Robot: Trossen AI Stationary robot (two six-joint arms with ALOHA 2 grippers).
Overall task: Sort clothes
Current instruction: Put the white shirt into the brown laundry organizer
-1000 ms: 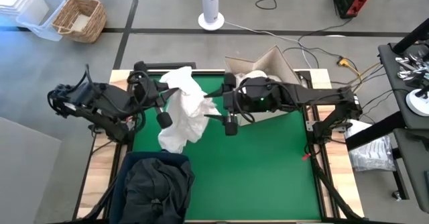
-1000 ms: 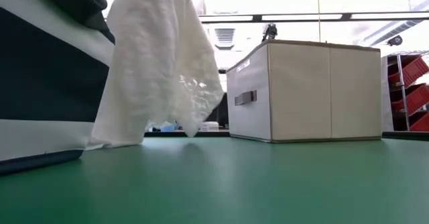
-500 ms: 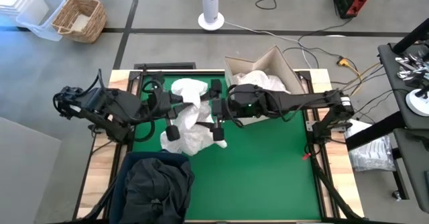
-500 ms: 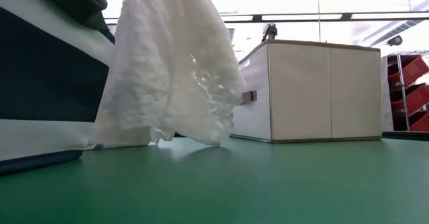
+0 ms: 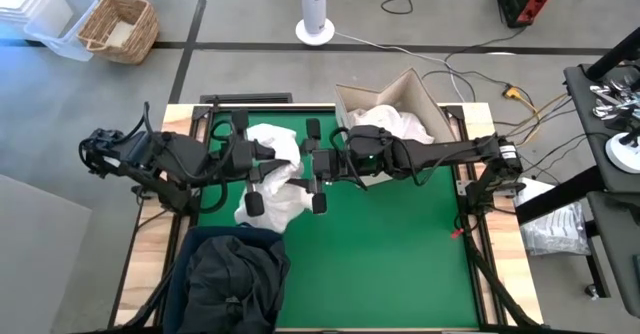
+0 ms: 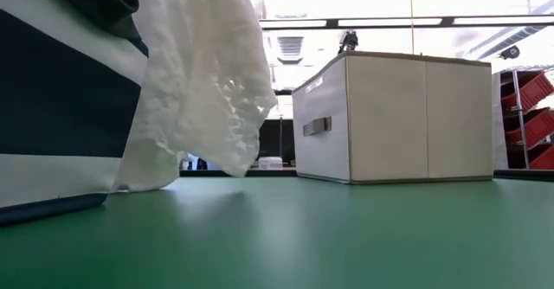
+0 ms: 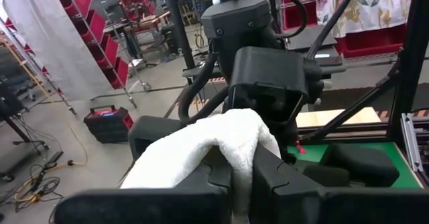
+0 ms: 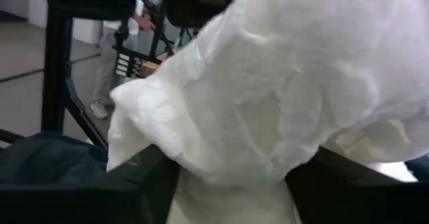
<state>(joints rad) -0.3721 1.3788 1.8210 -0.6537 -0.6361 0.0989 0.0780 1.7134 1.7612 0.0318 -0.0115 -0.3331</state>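
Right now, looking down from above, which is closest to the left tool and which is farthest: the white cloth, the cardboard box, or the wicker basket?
1. White cloth: pinched in the left tool, mid-table.
2. Cardboard box: on the table's back right.
3. Wicker basket: on the floor, far back left.

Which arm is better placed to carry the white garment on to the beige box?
Right, probably. The left gripper is shut on the white garment, but the right gripper, jaws wide around that cloth, reaches out from beside the beige box.
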